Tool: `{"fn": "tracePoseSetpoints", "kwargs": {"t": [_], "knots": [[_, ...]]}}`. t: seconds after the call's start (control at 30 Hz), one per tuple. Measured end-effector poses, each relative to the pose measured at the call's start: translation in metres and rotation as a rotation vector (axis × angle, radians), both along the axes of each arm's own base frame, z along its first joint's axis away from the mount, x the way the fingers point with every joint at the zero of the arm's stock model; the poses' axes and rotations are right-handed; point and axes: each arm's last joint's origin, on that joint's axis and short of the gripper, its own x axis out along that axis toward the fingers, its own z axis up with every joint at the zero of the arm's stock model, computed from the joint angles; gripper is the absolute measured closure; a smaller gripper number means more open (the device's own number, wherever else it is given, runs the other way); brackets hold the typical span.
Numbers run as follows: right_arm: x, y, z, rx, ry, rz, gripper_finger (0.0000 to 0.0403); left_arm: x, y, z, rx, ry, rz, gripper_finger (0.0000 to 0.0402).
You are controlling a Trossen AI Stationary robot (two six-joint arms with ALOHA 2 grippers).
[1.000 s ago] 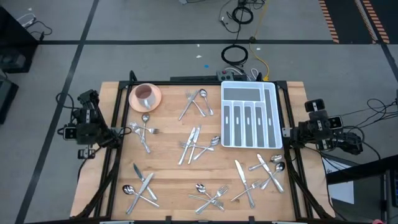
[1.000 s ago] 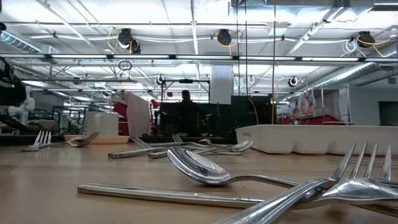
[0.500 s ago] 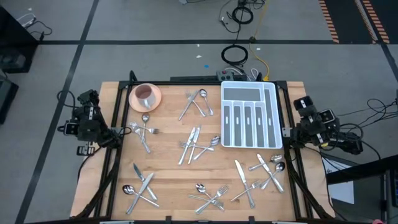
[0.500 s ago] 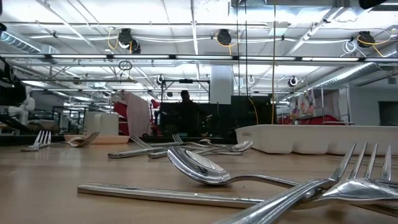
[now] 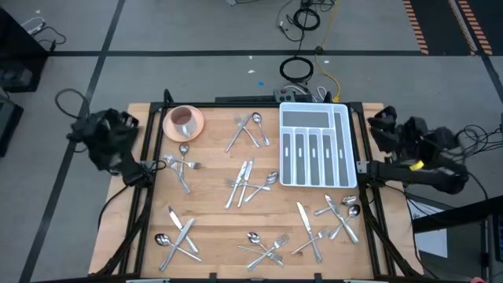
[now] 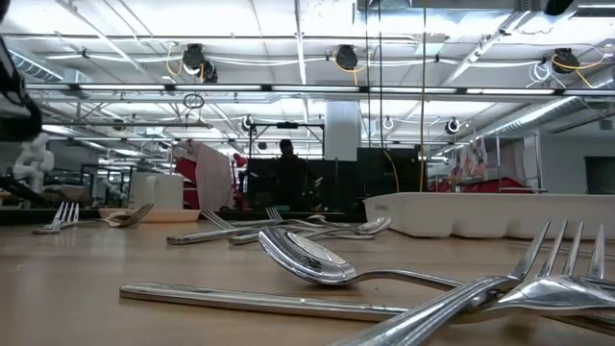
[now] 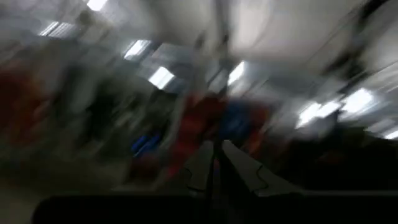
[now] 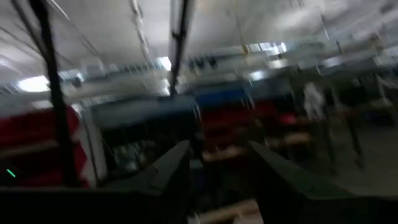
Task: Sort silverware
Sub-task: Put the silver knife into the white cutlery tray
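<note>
The silverware lies in several loose heaps on the wooden table: forks and spoons at the far middle [image 5: 249, 130], a heap at the centre [image 5: 250, 182], one by the left edge [image 5: 181, 167], others along the near edge [image 5: 178, 236] [image 5: 266, 248] [image 5: 330, 220]. In the low view a spoon [image 6: 306, 258] rests across a knife. My left gripper [image 7: 216, 167] is off the table's left edge [image 5: 118, 130], shut and empty. My right gripper [image 8: 221, 171] is off the right edge [image 5: 383, 123], open and empty. Both point out into the room, above the table.
A white divided tray [image 5: 343, 149] stands at the far right of the table. A white cup on its pink saucer [image 5: 183, 121] stands at the far left corner. Black frame rails run along the table's left and right edges, and cables lie on the floor behind.
Both arms have risen from their folded places beside the table's left and right edges. Their grippers have tipped upward, and both wrist views are blurred. The silverware, the tray and the cup have not moved.
</note>
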Motion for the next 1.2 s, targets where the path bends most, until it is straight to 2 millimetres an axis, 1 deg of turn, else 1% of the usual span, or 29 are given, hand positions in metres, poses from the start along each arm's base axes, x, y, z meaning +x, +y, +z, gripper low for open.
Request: {"fn": "tracePoseSetpoints", "kwargs": {"t": [0.07,0.1,0.13,0.2,0.27,0.43,0.5,0.57,0.6,0.63,0.67,0.7,0.73,0.77,0.83,0.9,0.93,0.97,1.0,1.03,1.13,1.2], "knots": [[-0.003,-0.001,0.009,0.038,0.152,-0.031,0.0247,0.008,-0.01,0.008,0.0,0.281,0.167,0.0368],[-0.003,-0.001,0.012,0.059,0.223,-0.045,0.0244,0.012,-0.016,0.01,0.027,0.364,0.224,0.0368],[-0.003,-0.001,0.015,0.079,0.291,-0.062,0.024,0.015,-0.022,0.014,0.06,0.408,0.25,0.0367],[0.0,-0.003,0.014,0.113,0.435,-0.1,0.0228,0.019,-0.033,0.02,0.099,0.426,0.243,0.0361],[0.005,-0.004,0.009,0.154,0.576,-0.117,0.0212,0.024,-0.043,0.022,0.117,0.434,0.237,0.035],[0.02,-0.007,-0.014,0.243,0.884,-0.135,0.0169,0.037,-0.067,0.015,0.142,0.447,0.249,0.0307],[0.025,-0.007,-0.021,0.277,0.965,-0.141,0.0159,0.044,-0.071,0.012,0.094,0.434,0.28,0.0291],[0.03,-0.008,-0.027,0.296,1.019,-0.147,0.0155,0.053,-0.072,0.011,-0.042,0.377,0.312,0.0285],[0.032,-0.008,-0.029,0.297,1.033,-0.145,0.0154,0.059,-0.074,0.009,-0.05,0.35,0.291,0.0284],[0.033,-0.009,-0.031,0.293,1.047,-0.14,0.0154,0.065,-0.077,0.008,0.0,0.326,0.227,0.0284],[0.035,-0.009,-0.033,0.287,1.059,-0.131,0.0155,0.07,-0.081,0.007,0.064,0.288,0.112,0.0284],[0.036,-0.008,-0.034,0.28,1.071,-0.119,0.0156,0.074,-0.086,0.008,0.122,0.233,-0.039,0.0287],[0.037,-0.009,-0.035,0.274,1.077,-0.116,0.0158,0.078,-0.089,0.01,0.142,0.168,-0.182,0.0291],[0.038,-0.009,-0.035,0.269,1.08,-0.114,0.0158,0.082,-0.092,0.011,0.132,0.102,-0.312,0.0298],[0.038,-0.009,-0.035,0.264,1.082,-0.109,0.0159,0.087,-0.092,0.02,0.055,-0.062,-0.518,0.0311],[0.038,-0.009,-0.034,0.264,1.079,-0.109,0.0159,0.086,-0.092,0.032,0.03,-0.247,-0.699,0.0325],[0.038,-0.009,-0.034,0.265,1.079,-0.109,0.0158,0.086,-0.093,0.035,0.043,-0.301,-0.747,0.0331],[0.038,-0.009,-0.034,0.269,1.078,-0.109,0.0158,0.089,-0.094,0.036,0.031,-0.298,-0.763,0.0338],[0.038,-0.008,-0.034,0.272,1.077,-0.104,0.0158,0.093,-0.094,0.034,-0.005,-0.242,-0.757,0.0343],[0.039,-0.008,-0.035,0.277,1.077,-0.09,0.0158,0.099,-0.095,0.03,-0.064,-0.137,-0.746,0.0347],[0.039,-0.007,-0.035,0.304,1.072,-0.073,0.0158,0.114,-0.093,0.003,-0.287,0.29,-0.642,0.0352],[0.039,-0.007,-0.035,0.318,1.072,-0.064,0.0158,0.119,-0.089,-0.014,-0.369,0.54,-0.551,0.0352]]}}
